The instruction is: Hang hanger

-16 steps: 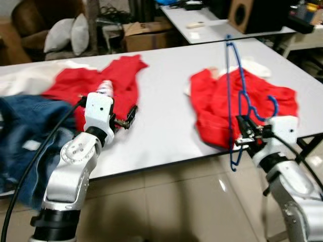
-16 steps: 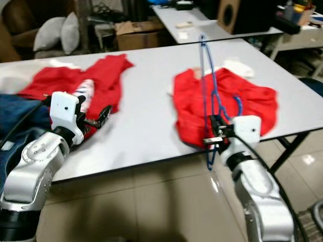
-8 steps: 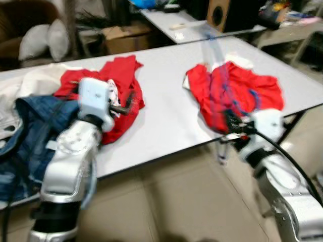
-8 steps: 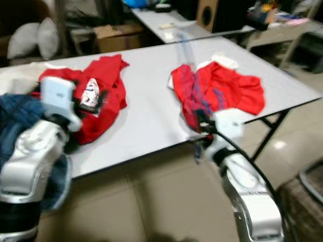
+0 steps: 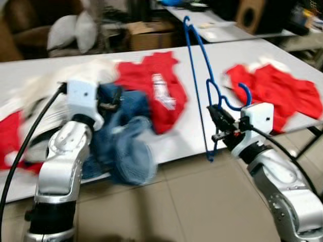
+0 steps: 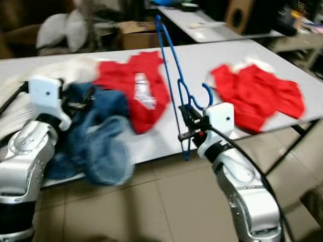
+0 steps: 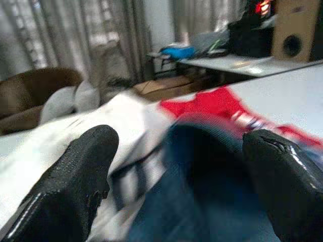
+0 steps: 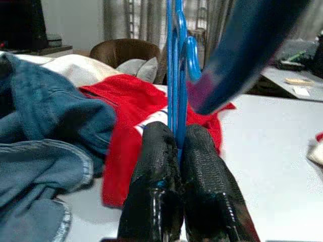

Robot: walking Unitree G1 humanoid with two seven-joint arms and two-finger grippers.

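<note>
Our right claw (image 5: 218, 123), at centre right, is clenched on the blue hanger (image 5: 194, 65); our left claw (image 5: 110, 105), released, hovers over jeans (image 5: 126, 136) at left.

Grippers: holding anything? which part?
Right gripper is shut on the blue hanger, pinching its wire near the base of the hook. Left gripper is open, holding nothing.
</note>
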